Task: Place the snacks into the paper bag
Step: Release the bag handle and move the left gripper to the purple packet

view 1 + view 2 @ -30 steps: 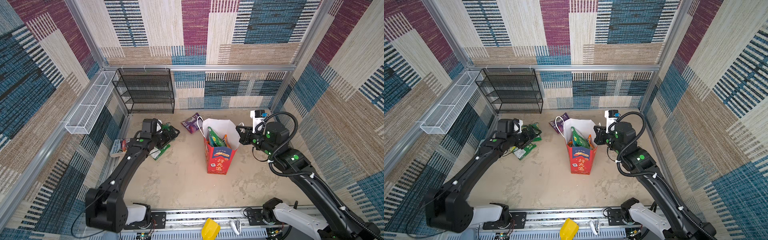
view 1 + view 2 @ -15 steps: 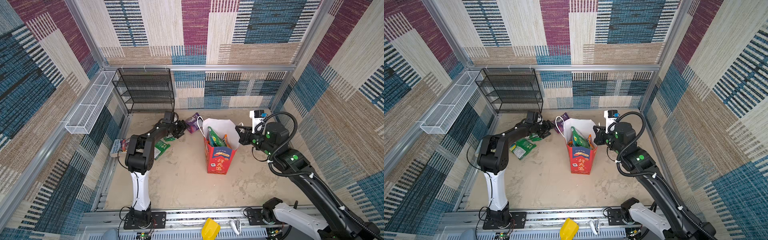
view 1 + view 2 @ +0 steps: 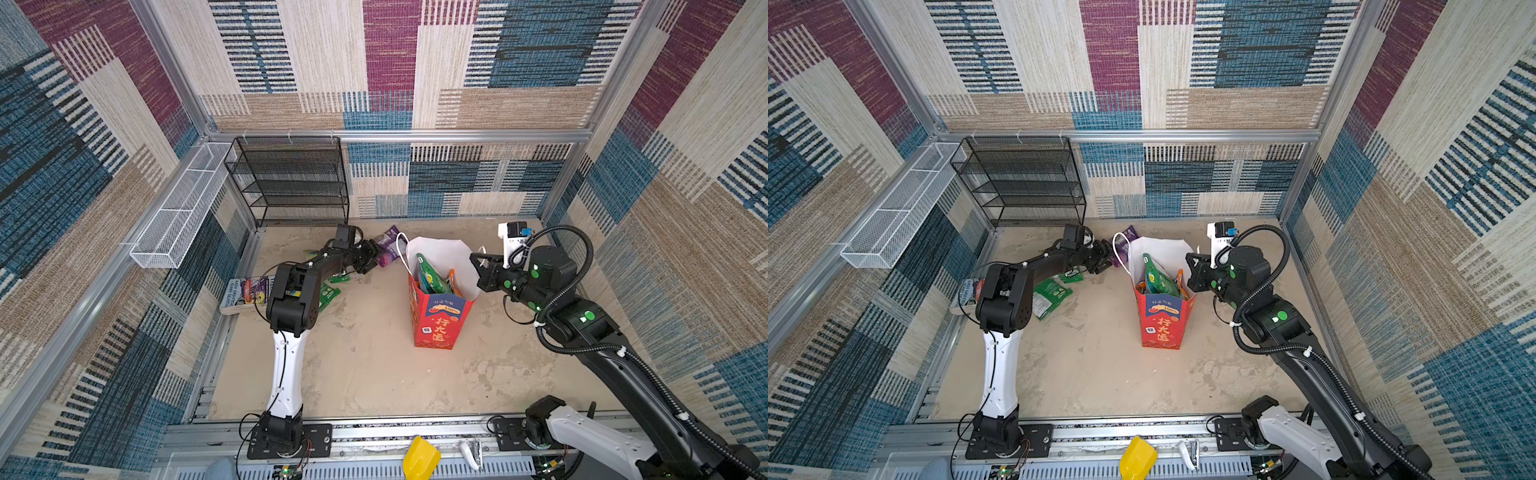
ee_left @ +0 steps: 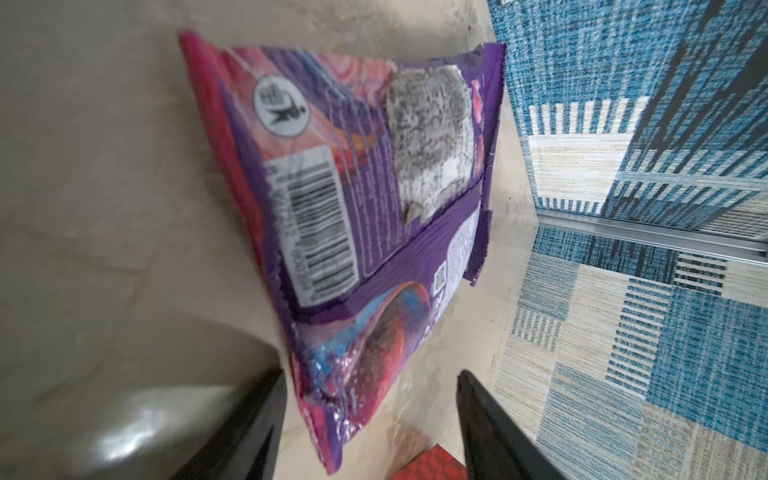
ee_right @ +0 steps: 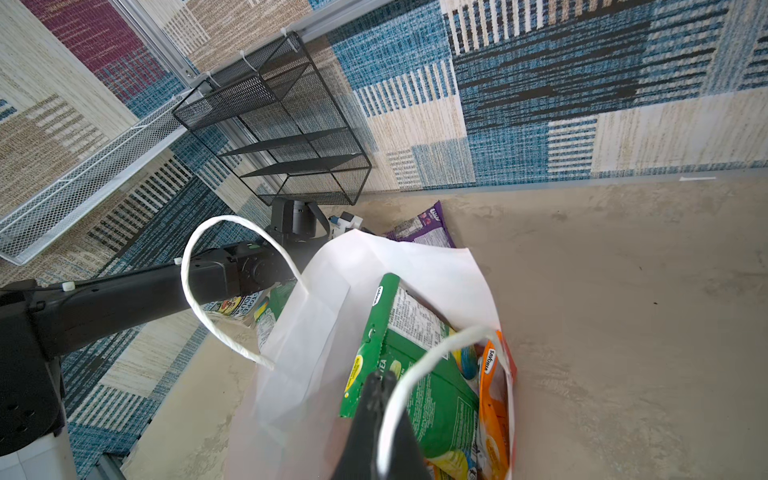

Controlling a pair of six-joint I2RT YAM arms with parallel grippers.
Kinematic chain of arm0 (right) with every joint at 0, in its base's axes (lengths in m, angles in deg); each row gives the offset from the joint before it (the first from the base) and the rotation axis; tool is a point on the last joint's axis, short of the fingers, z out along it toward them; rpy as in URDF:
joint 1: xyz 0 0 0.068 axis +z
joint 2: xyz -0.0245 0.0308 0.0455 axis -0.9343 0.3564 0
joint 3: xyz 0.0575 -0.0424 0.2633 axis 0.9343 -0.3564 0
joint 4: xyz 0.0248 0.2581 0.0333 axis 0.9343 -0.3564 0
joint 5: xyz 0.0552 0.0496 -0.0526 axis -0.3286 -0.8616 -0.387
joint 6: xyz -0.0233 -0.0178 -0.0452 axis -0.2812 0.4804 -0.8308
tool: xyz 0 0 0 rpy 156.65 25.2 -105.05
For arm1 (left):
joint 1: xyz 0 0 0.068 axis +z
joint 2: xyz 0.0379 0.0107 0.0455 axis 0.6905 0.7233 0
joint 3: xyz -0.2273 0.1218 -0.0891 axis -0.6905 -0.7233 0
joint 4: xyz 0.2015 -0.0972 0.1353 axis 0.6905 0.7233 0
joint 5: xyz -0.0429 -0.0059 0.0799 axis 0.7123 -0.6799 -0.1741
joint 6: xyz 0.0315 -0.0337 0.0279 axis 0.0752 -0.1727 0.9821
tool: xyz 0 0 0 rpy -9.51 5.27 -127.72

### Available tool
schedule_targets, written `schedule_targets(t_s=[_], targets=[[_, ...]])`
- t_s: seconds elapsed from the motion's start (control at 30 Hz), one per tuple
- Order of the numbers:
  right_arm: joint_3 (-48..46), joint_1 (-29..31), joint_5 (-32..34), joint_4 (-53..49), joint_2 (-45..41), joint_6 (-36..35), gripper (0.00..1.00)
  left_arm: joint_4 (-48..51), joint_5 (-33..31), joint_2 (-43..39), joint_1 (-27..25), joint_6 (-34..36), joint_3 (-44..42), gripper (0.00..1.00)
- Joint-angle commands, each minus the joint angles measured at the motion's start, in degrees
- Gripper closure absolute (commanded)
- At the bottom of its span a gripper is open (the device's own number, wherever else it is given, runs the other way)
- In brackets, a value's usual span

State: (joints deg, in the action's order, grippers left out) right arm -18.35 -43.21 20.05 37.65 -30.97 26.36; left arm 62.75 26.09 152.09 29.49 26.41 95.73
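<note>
You have a beige desk (image 3: 374, 374) walled in by patterned panels. A black mesh rack (image 3: 291, 178) stands against the back wall, and a white wire basket (image 3: 178, 208) hangs along the left wall.

Right of the middle, the paper bag (image 3: 438, 324) stands upright with its long axis vertical and its mouth open to the ceiling. Its red printed face is toward the front edge and its white inside shows. A book (image 3: 245, 293) lies flat at the left edge of the desk.

Two of the snacks stand on end inside the bag. The green pouch (image 5: 415, 374) leans a little, and the orange pouch (image 5: 492, 407) sits just beside it against the bag's wall. Two more green pouches (image 3: 1050, 297) (image 3: 1071, 275) lie flat on the desk under your left arm.

The purple pouch (image 4: 374, 187) lies on the desk just behind and to the left of the bag, near its far cord handle. It is barcode side up, and its long axis runs away from your left hand toward the back wall.

Your left hand (image 4: 372, 372) is low over the desk with its jaws spread. The near end of the purple pouch sits between them, with a clear gap on one side, so the pouch is not gripped.

Your right hand (image 5: 380, 378) is at the right rim of the bag with its fingers pressed together. The near cord handle (image 5: 419, 361) loops right along them. You cannot tell from these views whether the cord is pinched or only draped there.
</note>
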Motion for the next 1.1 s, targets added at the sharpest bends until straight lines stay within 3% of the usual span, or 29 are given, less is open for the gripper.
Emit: schedule_targets(t_s=[0.0, 0.17, 0.7, 1.07], targets=[[0.0, 0.1, -0.5, 2.4, 0.1, -0.5, 0.99, 0.6, -0.9, 1.0, -0.1, -1.2, -0.7, 0.35], [0.0, 0.1, -0.6, 2.4, 0.3, -0.5, 0.99, 0.0, -1.4, 1.3, -0.1, -1.8, -1.3, 0.44], [-0.5, 0.1, -0.7, 2.3, -0.2, -0.6, 0.99, -6.8, 0.6, 0.5, 0.7, -6.7, -4.7, 1.0], [-0.7, 0.1, -0.5, 3.0, -0.7, -1.3, 0.99, -7.1, 1.6, -17.1, 1.7, -4.0, -14.0, 1.0]])
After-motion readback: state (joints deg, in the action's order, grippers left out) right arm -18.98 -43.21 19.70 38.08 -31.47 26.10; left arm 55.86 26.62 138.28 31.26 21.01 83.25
